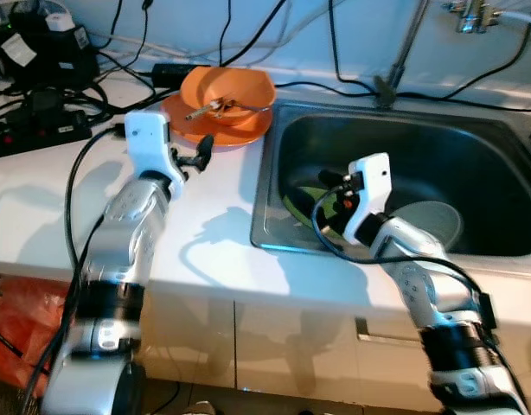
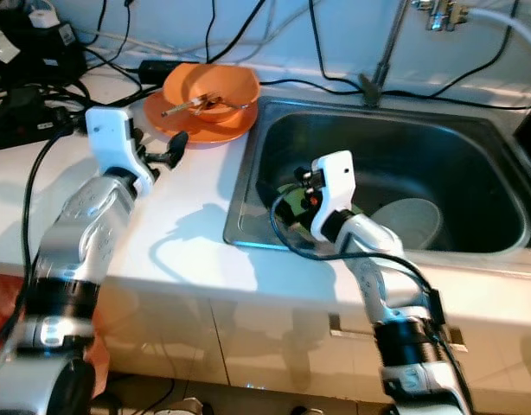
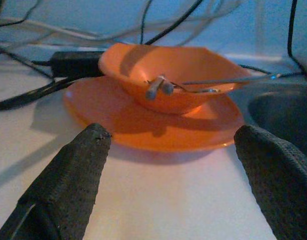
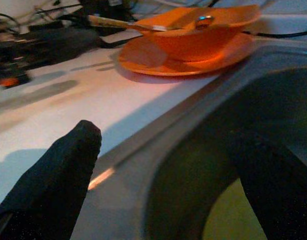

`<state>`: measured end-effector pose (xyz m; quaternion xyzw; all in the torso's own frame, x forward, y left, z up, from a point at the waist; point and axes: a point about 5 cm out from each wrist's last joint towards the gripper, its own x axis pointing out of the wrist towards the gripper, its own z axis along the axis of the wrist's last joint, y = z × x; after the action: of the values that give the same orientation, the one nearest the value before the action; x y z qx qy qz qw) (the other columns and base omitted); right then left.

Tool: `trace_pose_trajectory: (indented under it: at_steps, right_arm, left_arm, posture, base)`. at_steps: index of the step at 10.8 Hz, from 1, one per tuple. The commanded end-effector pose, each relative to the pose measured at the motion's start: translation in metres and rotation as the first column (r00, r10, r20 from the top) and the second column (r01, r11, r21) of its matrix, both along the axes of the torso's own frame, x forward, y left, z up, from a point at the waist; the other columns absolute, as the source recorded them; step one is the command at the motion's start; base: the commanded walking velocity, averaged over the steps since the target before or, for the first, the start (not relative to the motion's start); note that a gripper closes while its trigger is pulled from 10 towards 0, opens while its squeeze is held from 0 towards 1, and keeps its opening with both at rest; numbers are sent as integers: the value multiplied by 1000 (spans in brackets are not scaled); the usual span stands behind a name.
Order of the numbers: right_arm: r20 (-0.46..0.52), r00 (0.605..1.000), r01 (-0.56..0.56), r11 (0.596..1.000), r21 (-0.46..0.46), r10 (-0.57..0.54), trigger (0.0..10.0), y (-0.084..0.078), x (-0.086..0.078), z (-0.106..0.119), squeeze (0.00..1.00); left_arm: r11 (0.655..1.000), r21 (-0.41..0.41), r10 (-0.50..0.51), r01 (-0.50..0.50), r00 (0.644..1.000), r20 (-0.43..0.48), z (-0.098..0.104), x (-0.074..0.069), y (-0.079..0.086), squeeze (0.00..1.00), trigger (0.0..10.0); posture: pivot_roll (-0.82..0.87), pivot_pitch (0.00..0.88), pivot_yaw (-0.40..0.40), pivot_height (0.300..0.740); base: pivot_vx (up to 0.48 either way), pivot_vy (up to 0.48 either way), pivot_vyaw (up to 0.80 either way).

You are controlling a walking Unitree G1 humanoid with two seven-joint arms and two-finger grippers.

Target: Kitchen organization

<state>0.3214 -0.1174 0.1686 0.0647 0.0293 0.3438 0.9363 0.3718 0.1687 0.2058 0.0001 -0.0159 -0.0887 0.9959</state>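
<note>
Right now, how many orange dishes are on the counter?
2: an orange plate beside the sink, and an orange bowl sitting on it, holding utensils. Others may be hidden.

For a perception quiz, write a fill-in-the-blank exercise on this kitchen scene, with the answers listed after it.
1. The orange bowl sits on an orange ____.
2. The right gripper hangs over the ____.
3. The left gripper has its fingers ____, with the bowl ahead of it.
4. The cutlery rests in the ____.

Missing words: plate; sink; open; bowl
</note>
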Motion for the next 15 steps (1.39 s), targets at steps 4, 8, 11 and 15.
trace_pose_trajectory:
  at_steps: [4,8,11,15]
  right_arm:
    - [8,985,-171,985,-2,171,10000,7,-29,15,0]
    - [-20,980,-200,980,-12,200,10000,5,-42,18,0]
    - [-22,977,-213,977,-9,213,10000,8,-45,20,0]
    - [-26,973,-227,974,-3,227,10000,10,-51,20,0]
  left_arm:
    - [993,81,-86,87,996,-24,1,17,-12,0,10000]
    - [984,156,-83,87,996,-31,10,35,4,0,10000]
    - [980,182,-75,77,997,-20,20,41,9,0,10000]
    - [964,242,-103,114,993,-58,17,44,4,0,10000]
  posture:
    - [73,145,0,740]
    - [51,181,4,740]
    - [49,180,7,740]
    - [45,193,19,740]
  base:
    - [0,0,0]
    - [0,0,0]
    - [0,0,0]
    - [0,0,0]
